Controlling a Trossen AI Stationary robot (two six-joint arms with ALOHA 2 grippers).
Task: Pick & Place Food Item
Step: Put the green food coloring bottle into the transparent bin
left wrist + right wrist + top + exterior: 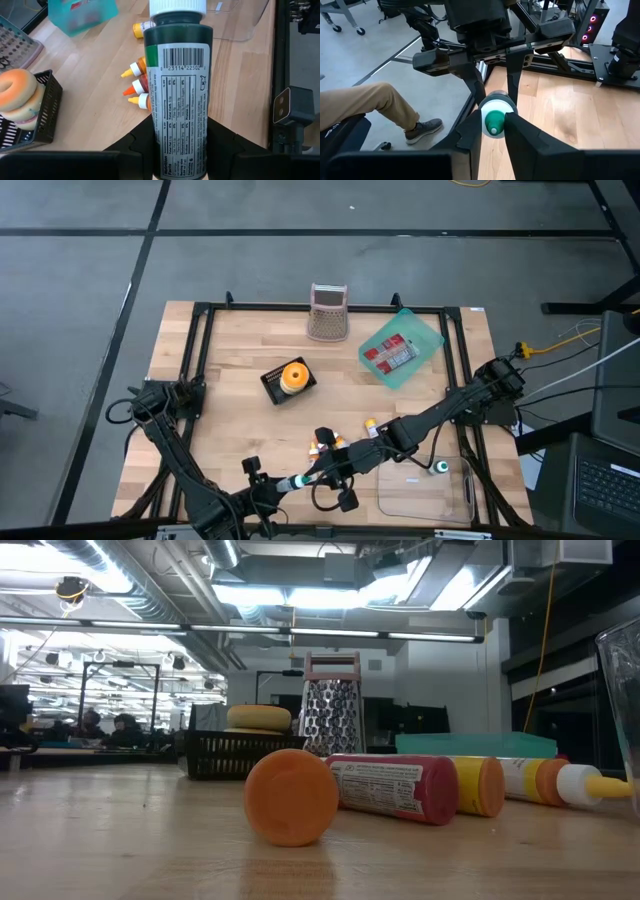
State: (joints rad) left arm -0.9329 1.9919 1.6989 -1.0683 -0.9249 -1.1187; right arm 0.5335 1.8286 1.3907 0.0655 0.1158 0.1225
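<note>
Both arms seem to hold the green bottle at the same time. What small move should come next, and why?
Probably the right gripper should open its jaws slightly. The dark green plastic bottle is held from both ends: the left gripper clamps its labelled body, the right one pinches only the green tip of the cap. Neither arm can pull away safely until one lets go.

A lab: exposed ceiling ducts, strip lights, distant workbenches.

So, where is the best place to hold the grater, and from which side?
By the pink handle on top of the grater, coming from above: it stands upright. The left hand and right hand are both on the green bottle.
</note>
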